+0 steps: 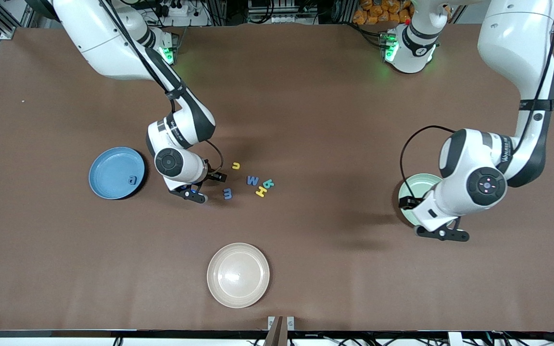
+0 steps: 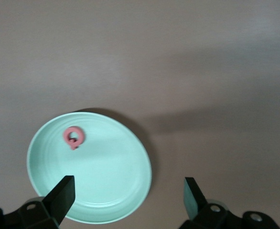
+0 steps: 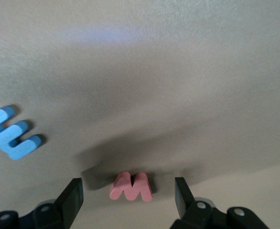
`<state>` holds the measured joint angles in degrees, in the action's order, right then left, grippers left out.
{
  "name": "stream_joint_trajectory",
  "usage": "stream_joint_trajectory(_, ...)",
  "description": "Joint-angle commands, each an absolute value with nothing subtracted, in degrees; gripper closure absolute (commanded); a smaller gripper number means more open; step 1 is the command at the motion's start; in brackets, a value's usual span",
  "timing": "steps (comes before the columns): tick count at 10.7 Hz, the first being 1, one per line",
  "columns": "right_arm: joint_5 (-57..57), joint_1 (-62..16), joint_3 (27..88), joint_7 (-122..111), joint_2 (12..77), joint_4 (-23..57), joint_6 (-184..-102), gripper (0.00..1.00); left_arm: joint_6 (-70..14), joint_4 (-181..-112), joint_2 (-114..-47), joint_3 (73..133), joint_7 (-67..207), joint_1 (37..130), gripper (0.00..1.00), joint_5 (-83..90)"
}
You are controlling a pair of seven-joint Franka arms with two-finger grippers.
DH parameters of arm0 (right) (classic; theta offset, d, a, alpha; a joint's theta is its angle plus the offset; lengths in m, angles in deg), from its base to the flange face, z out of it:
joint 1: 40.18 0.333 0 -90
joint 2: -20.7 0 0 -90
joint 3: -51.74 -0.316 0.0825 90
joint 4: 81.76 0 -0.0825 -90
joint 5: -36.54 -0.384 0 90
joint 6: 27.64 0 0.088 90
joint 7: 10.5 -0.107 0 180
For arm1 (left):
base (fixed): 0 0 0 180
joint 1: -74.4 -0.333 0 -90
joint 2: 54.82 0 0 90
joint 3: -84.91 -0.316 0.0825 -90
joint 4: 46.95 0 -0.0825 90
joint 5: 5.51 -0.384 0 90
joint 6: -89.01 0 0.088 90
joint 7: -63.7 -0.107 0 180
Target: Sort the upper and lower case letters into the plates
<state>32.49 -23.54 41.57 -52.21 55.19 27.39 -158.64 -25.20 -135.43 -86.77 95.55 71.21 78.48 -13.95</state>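
Note:
My right gripper (image 1: 196,186) is low over the table beside the letter cluster, open, with a red M (image 3: 131,187) lying on the table between its fingers, untouched. A blue m (image 1: 228,193) lies close by and also shows in the right wrist view (image 3: 13,133). A yellow u (image 1: 235,166), blue W (image 1: 253,180), teal letter (image 1: 269,183) and yellow H (image 1: 261,191) lie mid-table. The sky blue plate (image 1: 113,156) holds a blue letter (image 1: 132,180). My left gripper (image 2: 128,186) is open and empty over the mint green plate (image 2: 130,143), which holds a red Q (image 2: 74,137).
A cream-beige plate (image 1: 238,275) sits near the table's front edge, nearer to the front camera than the letters. The mint plate (image 1: 421,182) is partly covered by the left arm in the front view.

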Motion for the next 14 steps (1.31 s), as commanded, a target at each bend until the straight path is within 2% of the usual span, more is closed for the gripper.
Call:
stream_joint_trajectory(1, 33.8, -23.5, 41.3, -52.8, 55.9, 27.4, -159.4, 0.21, -20.2, -135.4, -83.8, 98.8, 72.0, 78.3, 0.0, -15.4)
stream_joint_trajectory(2, 33.8, -23.6, 41.3, -52.8, 56.1, 27.4, -159.4, 0.27, -17.6, -135.4, -83.6, 100.2, 73.5, 79.5, 0.0, -15.1)
stream_joint_trajectory(7, 33.8, -23.7, 41.3, -52.7, 56.0, 27.6, -159.0, 0.76, -18.2, -133.8, -84.1, 102.6, 80.4, 83.7, 0.0, -13.5)
stream_joint_trajectory(9, 33.8, -23.3, 41.3, -52.7, 55.8, 27.5, -158.9, 0.89, -18.4, -133.7, -84.1, 106.2, 80.4, 83.8, 0.0, -10.1)
stream_joint_trajectory(11, 33.7, -24.0, 41.1, -52.6, 55.2, 27.2, -156.9, 0.9, -20.6, -133.7, -85.7, 108.0, 80.6, 86.4, 0.0, -10.0)
stream_joint_trajectory(14, 33.7, -28.0, 41.1, -45.0, 52.5, 25.0, -148.3, 0.9, -29.3, -134.3, -90.0, 107.8, 80.5, 92.2, 0.0, -11.7)
